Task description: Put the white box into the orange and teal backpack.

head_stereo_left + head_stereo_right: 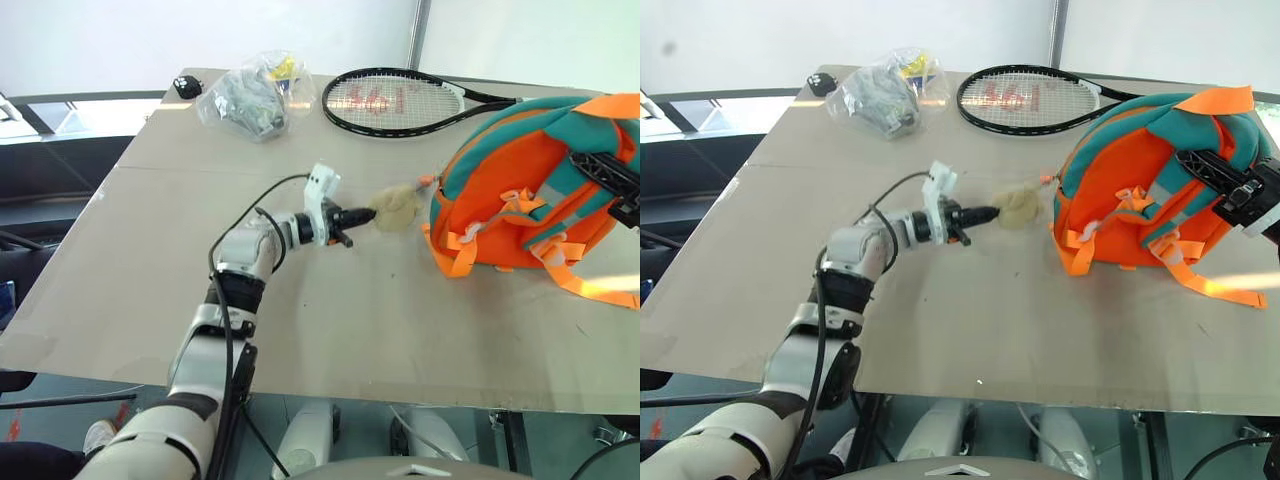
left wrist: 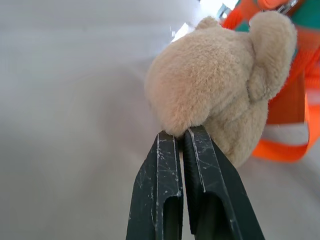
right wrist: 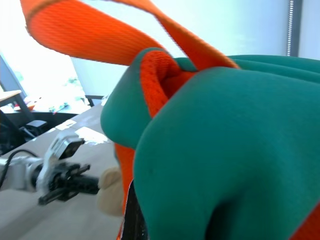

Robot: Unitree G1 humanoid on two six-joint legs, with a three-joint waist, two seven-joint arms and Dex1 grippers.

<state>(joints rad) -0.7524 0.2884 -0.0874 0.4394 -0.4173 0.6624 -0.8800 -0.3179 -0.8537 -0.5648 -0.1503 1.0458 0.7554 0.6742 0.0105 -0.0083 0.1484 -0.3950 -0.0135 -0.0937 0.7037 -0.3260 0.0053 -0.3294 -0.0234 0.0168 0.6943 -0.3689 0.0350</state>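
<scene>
Left pincer [image 1: 358,214] pinched shut against the plush toy [image 1: 398,210]; right pincer [image 1: 1200,165] shut on the orange and teal backpack [image 1: 520,190].

Head views: the backpack stands propped on the right of the worktop [image 1: 150,300], its strap side toward the near edge, with the right pincer's black fingers clamped on its upper right edge; the tan plush toy lies just left of it, tied to it, and the left pincer's tip touches the toy; a racket [image 1: 395,102] and a clear plastic bag [image 1: 250,98] lie on the far side. Left wrist view: both black fingers [image 2: 160,195] pressed together, their tips at the toy's fur. Right wrist view: teal fabric and an orange loop crowd close; beyond them, the left pincer meets the toy. I cannot find the white box.
</scene>
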